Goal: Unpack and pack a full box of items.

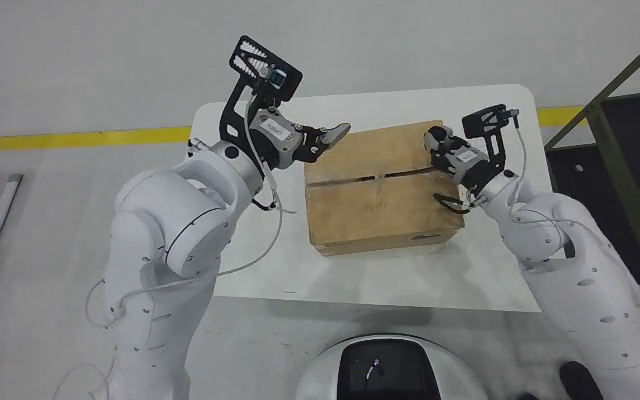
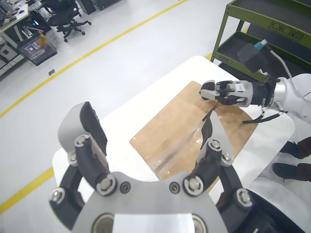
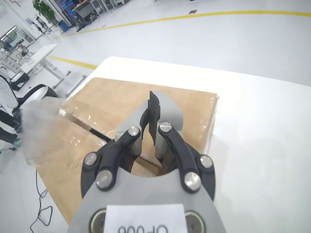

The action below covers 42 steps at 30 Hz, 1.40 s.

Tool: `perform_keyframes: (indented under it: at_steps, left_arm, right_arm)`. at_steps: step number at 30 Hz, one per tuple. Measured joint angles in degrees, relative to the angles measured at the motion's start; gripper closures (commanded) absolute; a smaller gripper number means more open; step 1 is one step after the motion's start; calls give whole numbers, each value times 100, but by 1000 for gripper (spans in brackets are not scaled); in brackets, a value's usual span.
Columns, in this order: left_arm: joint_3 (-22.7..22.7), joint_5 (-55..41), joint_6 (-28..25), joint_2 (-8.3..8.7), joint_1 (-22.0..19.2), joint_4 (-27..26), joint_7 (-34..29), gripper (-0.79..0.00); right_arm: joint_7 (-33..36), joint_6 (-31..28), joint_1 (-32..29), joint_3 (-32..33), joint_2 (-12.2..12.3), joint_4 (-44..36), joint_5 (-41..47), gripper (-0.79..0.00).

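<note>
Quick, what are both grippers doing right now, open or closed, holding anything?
Left gripper: open, empty, at a corner of the cardboard box.
Right gripper: shut, nothing visibly held, over the same box.

The left arm (image 1: pixel 190 230), at the bench's (image 1: pixel 400 280) 9 o'clock side, and the right arm (image 1: pixel 560 240), at 3 o'clock, wear glossy white, rounded shells that narrow to a silver ring and a black wrist. Each wrist bears a black bracket with a boxy black camera (image 2: pixel 250 54), a teal plug and a white lead. The left claw (image 2: pixel 148 112) has a brushed grey plate, black link bars pinned with round silver screws, and grey fingers (image 2: pixel 73 122) faced with ribbed black pads. The right claw (image 3: pixel 153 103) is built alike, with a white label (image 3: pixel 144 217) on its base. A thin black cable (image 2: pixel 262 118) loops under the right wrist; a grey cable (image 1: pixel 270 250) trails along the left arm.
</note>
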Motion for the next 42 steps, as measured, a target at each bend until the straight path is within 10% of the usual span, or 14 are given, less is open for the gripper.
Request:
perform_keyframes:
  at_steps: [4, 17, 25, 38, 40, 42]
  left_arm:
    - [-230, 274, 35, 69, 420, 14, -104, -785]
    - [-1062, 1100, 118, 275, 2163, -668, -125, -785]
    - [-1451, 1596, 342, 333, 2896, -994, 144, -785]
    - [-1461, 1597, 349, 334, 2921, -998, 156, -785]
    - [-1461, 1597, 349, 334, 2922, -998, 156, -785]
    - [-1461, 1597, 349, 334, 2922, -998, 156, -785]
  right_arm:
    - [383, -40, -58, 465, 46, -212, 656, -785]
    - [3168, -15, 167, 1256, 226, -435, 3555, -785]
    - [3876, -248, 277, 1019, 299, -645, 3089, -785]
    - [4295, 121, 553, 554, 358, -815, 2363, -785]
    - [4412, 201, 729, 304, 360, -777, 2120, -372]
    - [4562, 268, 930, 0, 355, -737, 1817, -302]
